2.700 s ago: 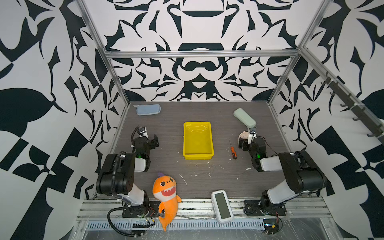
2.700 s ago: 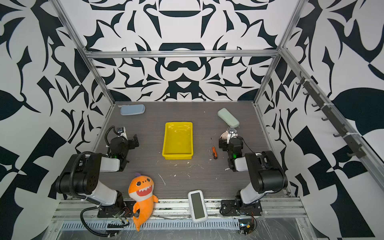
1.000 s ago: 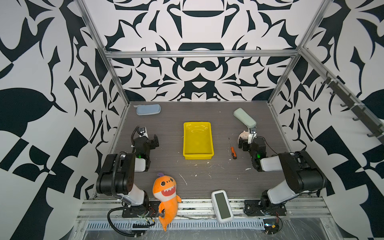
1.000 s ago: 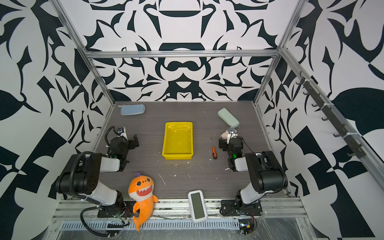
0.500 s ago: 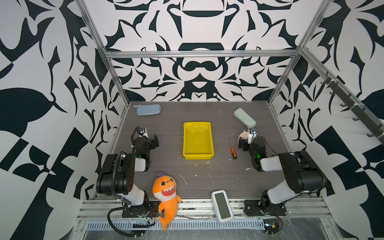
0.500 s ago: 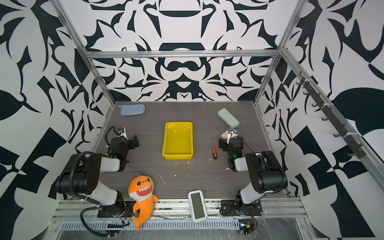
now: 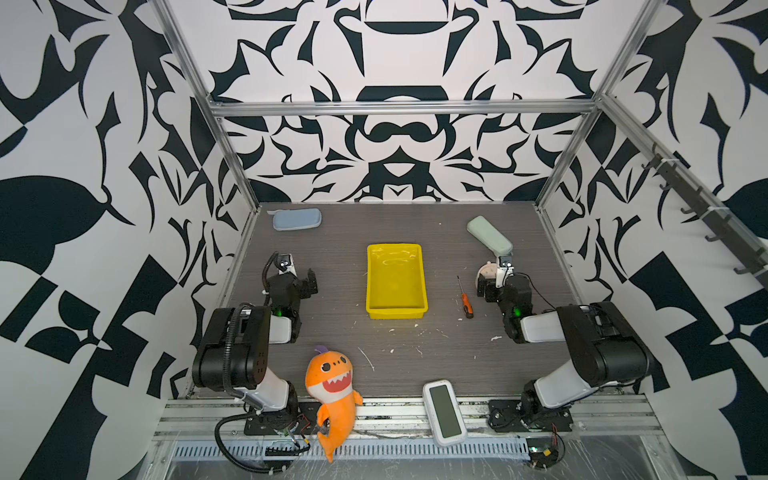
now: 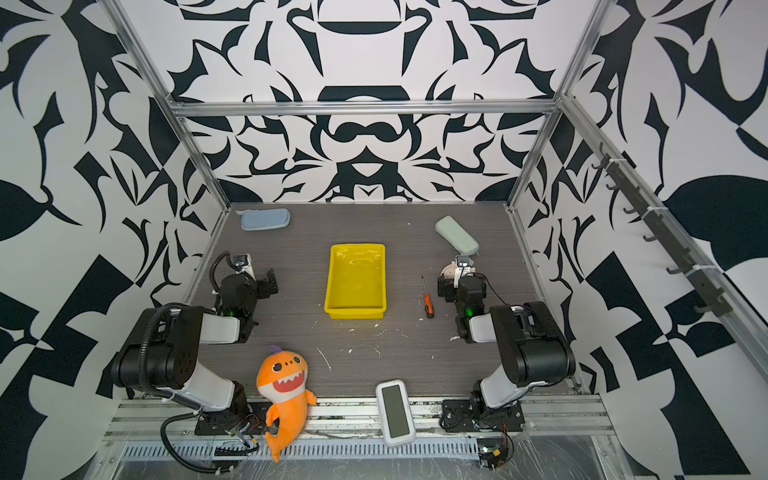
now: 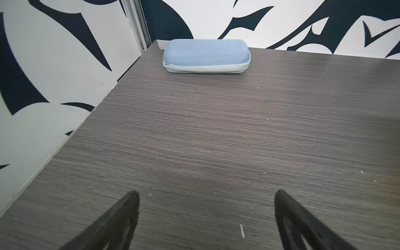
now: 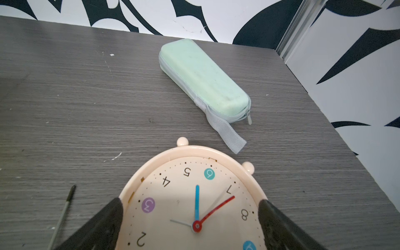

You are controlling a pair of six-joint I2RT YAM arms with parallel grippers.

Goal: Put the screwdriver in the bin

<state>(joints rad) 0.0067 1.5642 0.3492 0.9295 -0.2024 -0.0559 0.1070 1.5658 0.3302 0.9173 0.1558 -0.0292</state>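
The screwdriver (image 7: 465, 298) (image 8: 428, 301), with an orange handle and a thin dark shaft, lies flat on the table just right of the bin. Its shaft tip (image 10: 65, 207) shows in the right wrist view. The yellow bin (image 7: 395, 282) (image 8: 356, 282) sits mid-table with nothing in it. My right gripper (image 7: 488, 286) (image 10: 190, 202) rests low, right of the screwdriver and apart from it. It is open, its fingers framing a clock face below them. My left gripper (image 7: 309, 280) (image 9: 206, 194) is open over bare table at the left.
A cream clock (image 10: 190, 184) (image 7: 487, 271) lies flat under the right gripper. A mint case (image 7: 489, 235) lies behind it and a blue case (image 7: 297, 219) sits at the back left. An orange shark plush (image 7: 330, 386) and a white device (image 7: 444, 411) lie at the front edge.
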